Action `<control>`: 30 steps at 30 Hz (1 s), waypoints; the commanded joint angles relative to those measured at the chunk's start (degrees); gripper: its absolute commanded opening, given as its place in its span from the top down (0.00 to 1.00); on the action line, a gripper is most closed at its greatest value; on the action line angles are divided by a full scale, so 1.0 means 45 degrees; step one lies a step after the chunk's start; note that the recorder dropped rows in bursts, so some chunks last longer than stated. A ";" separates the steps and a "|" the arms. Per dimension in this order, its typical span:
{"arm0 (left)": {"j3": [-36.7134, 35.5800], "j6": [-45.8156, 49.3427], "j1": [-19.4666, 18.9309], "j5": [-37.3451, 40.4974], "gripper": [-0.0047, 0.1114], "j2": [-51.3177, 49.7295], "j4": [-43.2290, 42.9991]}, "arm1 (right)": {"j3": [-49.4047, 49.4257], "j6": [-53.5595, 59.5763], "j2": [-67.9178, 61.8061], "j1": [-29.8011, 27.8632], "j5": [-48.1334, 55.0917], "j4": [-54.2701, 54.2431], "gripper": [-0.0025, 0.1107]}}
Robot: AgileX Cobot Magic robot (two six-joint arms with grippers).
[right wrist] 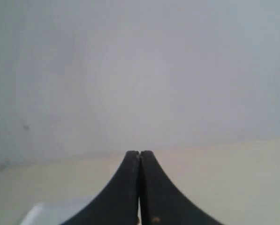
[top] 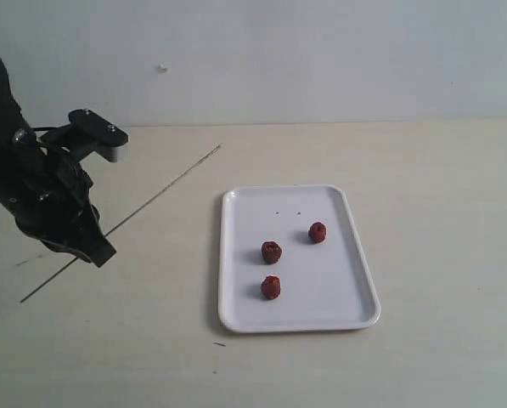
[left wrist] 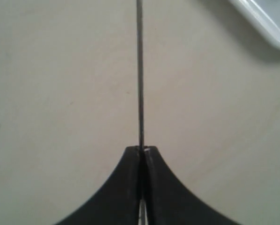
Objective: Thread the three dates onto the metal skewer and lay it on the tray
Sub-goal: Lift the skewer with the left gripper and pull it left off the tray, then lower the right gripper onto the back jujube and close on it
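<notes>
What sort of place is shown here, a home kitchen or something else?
Probably a robot test bench, not a kitchen: a bare beige table, a plain wall, and a black left gripper shut on a metal skewer.

The exterior camera stands high and well back from the tray (top: 329, 285), looking down across the table (top: 440, 221) toward the wall (top: 321, 59) beyond the tray. The left wrist camera sits close over the table beside the tray, sighting along the left gripper (left wrist: 142, 149) and skewer (left wrist: 140, 70); it shares one tray corner with the exterior. The right wrist camera faces the wall nearly level; a pale blurred shape may be the tray.
</notes>
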State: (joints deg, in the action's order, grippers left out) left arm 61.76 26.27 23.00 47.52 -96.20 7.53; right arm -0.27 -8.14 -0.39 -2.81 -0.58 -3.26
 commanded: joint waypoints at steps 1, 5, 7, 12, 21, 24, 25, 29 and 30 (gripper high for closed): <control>-0.0102 0.0211 -0.0031 0.0362 0.96 0.0106 0.0216 | 0.0059 0.0029 0.0086 -0.0061 -0.2011 -0.1503 0.98; -0.0094 0.0401 -0.0031 0.0310 0.96 -0.0008 0.0168 | 0.0059 -0.0176 0.0086 -0.0061 -0.2917 -0.1963 0.98; -0.0094 0.0459 -0.0031 0.0229 0.96 -0.0104 -0.0024 | 0.0059 -0.0794 0.0086 -0.0061 -0.3208 -0.1963 0.98; -0.0094 0.0459 -0.0031 -0.0253 0.96 -0.0519 -0.0428 | 0.0059 -0.1692 0.0086 -0.0061 -0.4081 -0.1903 0.98; -0.0094 0.0434 -0.0031 -0.0629 0.96 -0.0550 0.0503 | -0.3823 0.0666 -0.3335 -0.0061 -0.2338 -0.1903 0.98; -0.0094 0.0456 -0.0031 -0.0631 0.96 -0.0550 0.0564 | -0.6254 0.2285 -0.6533 -0.0061 -0.0561 -0.1903 0.98; -0.0094 0.0456 -0.0031 -0.0631 0.96 -0.0550 0.0593 | -0.6961 0.2736 -0.7459 -0.0061 0.0370 -0.1873 0.98; -0.0094 0.0456 -0.0031 -0.0596 0.96 -0.0550 0.0593 | -1.0555 0.4525 -1.2157 -0.0061 0.4734 -0.1462 0.98; -0.0094 0.0490 -0.0031 -0.0599 0.96 -0.0550 0.0593 | -1.1458 0.4631 -1.3297 -0.0061 0.5925 -0.1156 0.98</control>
State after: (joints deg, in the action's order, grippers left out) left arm 61.57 28.12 23.00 44.68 -98.80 9.61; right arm -43.21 8.80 -48.73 -2.81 12.65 -11.16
